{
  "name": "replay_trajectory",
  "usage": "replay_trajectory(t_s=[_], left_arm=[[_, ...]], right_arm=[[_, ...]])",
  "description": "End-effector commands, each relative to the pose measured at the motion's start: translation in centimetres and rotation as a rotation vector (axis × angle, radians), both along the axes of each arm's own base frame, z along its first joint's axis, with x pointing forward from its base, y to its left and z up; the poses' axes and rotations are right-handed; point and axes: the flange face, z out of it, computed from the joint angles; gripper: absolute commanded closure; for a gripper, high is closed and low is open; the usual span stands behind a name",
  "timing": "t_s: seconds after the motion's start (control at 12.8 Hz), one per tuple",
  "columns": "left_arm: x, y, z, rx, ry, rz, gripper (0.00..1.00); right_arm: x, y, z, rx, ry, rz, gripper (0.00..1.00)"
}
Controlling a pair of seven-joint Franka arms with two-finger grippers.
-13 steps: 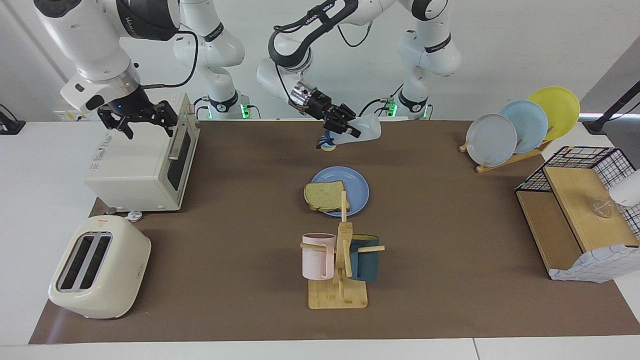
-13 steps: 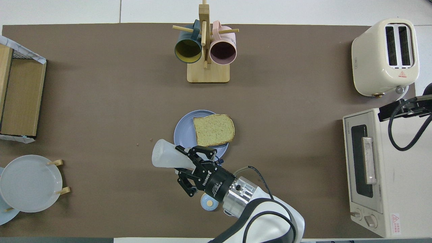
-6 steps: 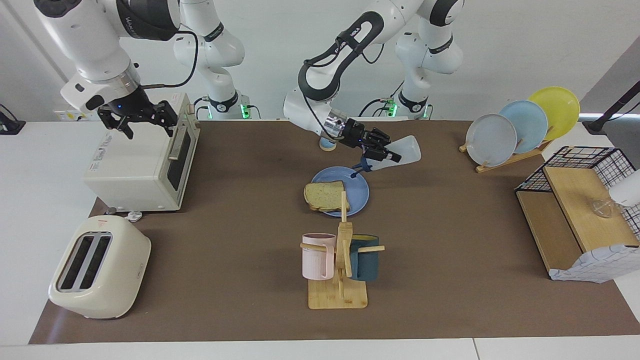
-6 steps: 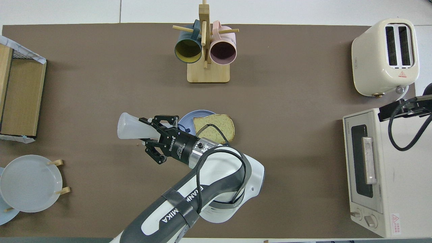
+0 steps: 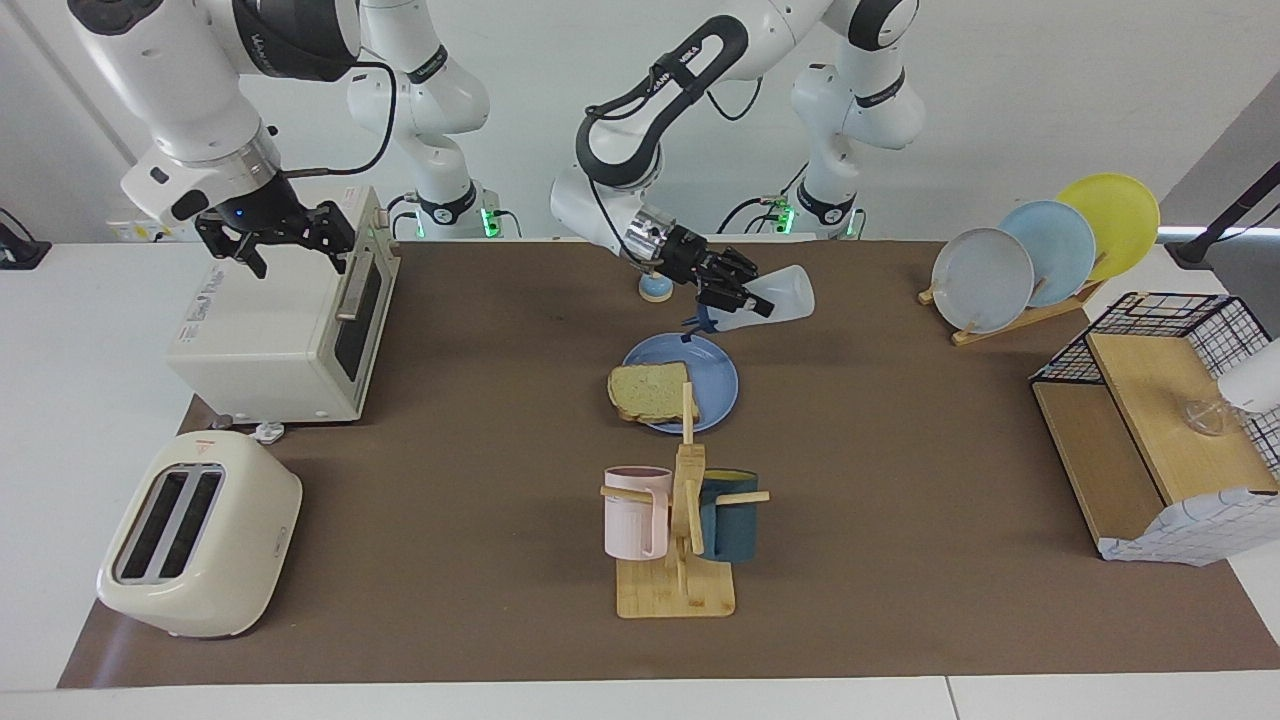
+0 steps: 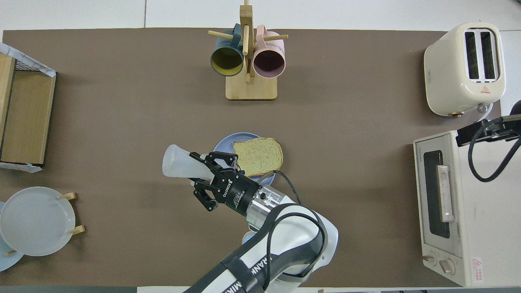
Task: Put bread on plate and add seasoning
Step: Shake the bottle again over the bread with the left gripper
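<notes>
While the left end effector (image 5: 738,296) clamps the light, squeezable translucent white plastic seasoning bottle (image 5: 775,297) near its neck at frame centre, the right end effector (image 5: 277,238) waits open at upper left.

A brown mat (image 5: 900,560) is spread over the white tabletop (image 5: 60,420). A wooden mug tree (image 5: 680,540) is placed farthest from the robots near the middle, with a pink mug (image 5: 634,512) and a dark blue mug (image 5: 728,514) hung on its pegs. Toward the right arm's end, a cream toaster oven (image 5: 285,320) is set nearer the robots, and a cream two-slot toaster (image 5: 195,535) is set farther out. Toward the left arm's end, a wooden rack (image 5: 1010,320) is seen with a grey-blue, a light-blue and a yellow plate stood upright in it; beside it, farther from the robots, a wire-and-wood shelf (image 5: 1150,430) is placed. A small blue-and-tan bell (image 5: 655,288) is seen near the robots.
</notes>
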Motion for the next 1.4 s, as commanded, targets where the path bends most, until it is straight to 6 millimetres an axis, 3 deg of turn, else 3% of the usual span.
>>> replay_trajectory(t_s=[0.0, 0.16, 0.47, 0.62, 0.78, 1.01, 1.32], left_arm=[[-2.6, -1.1, 0.8, 0.004, -0.001, -0.023, 1.0], [-1.5, -0.4, 0.8, 0.001, -0.001, -0.007, 1.0], [5.8, 4.8, 0.1, -0.006, -0.018, 0.083, 1.0], [8.1, 6.5, 0.0, -0.001, -0.034, 0.092, 1.0], [9.2, 7.3, -0.2, 0.005, -0.043, 0.094, 1.0], [8.1, 6.1, -0.3, 0.002, -0.035, 0.076, 1.0], [1.1, 0.8, -0.1, -0.017, 0.011, 0.002, 1.0]], right_arm=[[-0.5, -0.2, 0.2, 0.002, 0.001, 0.011, 0.0], [-0.5, -0.3, 0.2, 0.001, 0.001, 0.011, 0.0], [-0.5, -0.3, 0.2, 0.001, 0.001, 0.011, 0.0], [-0.5, -0.2, 0.2, 0.002, 0.001, 0.011, 0.0], [-0.5, -0.2, 0.2, 0.002, 0.003, 0.011, 0.0], [-0.5, -0.3, 0.2, 0.001, 0.001, 0.011, 0.0], [-0.5, -0.2, 0.2, 0.002, 0.001, 0.011, 0.0]])
